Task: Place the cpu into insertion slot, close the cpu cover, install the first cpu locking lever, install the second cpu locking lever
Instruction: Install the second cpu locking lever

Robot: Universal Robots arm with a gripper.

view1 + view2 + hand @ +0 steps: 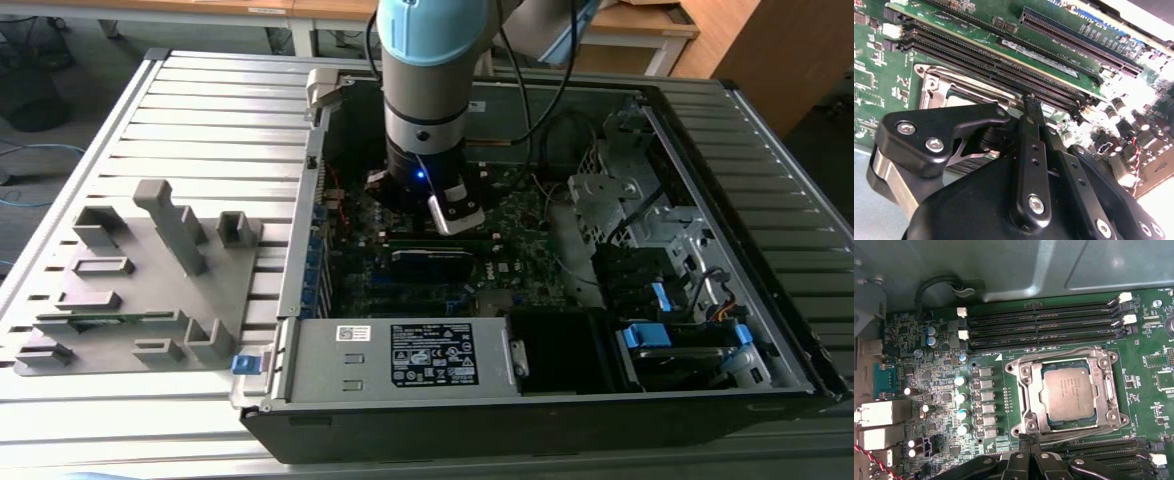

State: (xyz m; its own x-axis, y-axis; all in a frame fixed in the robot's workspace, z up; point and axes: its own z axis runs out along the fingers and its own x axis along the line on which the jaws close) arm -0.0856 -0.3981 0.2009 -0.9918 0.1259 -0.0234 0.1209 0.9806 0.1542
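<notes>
- Nearest the lens in the second wrist view: the black metal claw (1030, 100), fingers drawn together to a narrow tip with nothing held between them. Same fingertips show in the first wrist view, closed down, just beside the near edge of the socket frame.
- Small flat square cpu with dull silver-grey metal top (1068, 392) lies seated flat in the insertion slot, a square dark socket with a metal rim (1025, 405) on the dark green motherboard (1144, 405). Placement step looks done, by my reading.
- Thin silver-grey metal cpu cover frame (1099, 356) appears to lie flat around the chip, its window showing the metal top. Cannot tell for certain whether it is fully down or latched.
- Locking levers: cannot pick them out with confidence along the frame edges; state unrecorded.
- Key relation: the socket lies directly ahead of the claw tip, just beyond it, toward the long black memory slots (1039, 325) on the far side of the socket. Claw tip is at the frame's near edge, close to one near corner; touching or just clear, I cannot tell.
- Exterior view: the light blue and silver robot arm (424, 70) reaches straight down into the open black computer case (747, 300), claw end over the board's middle.
- Grey moulded parts tray (134, 290) sits on the slatted metal tabletop (200, 110) at the exterior view's left, well apart from the claw.
</notes>
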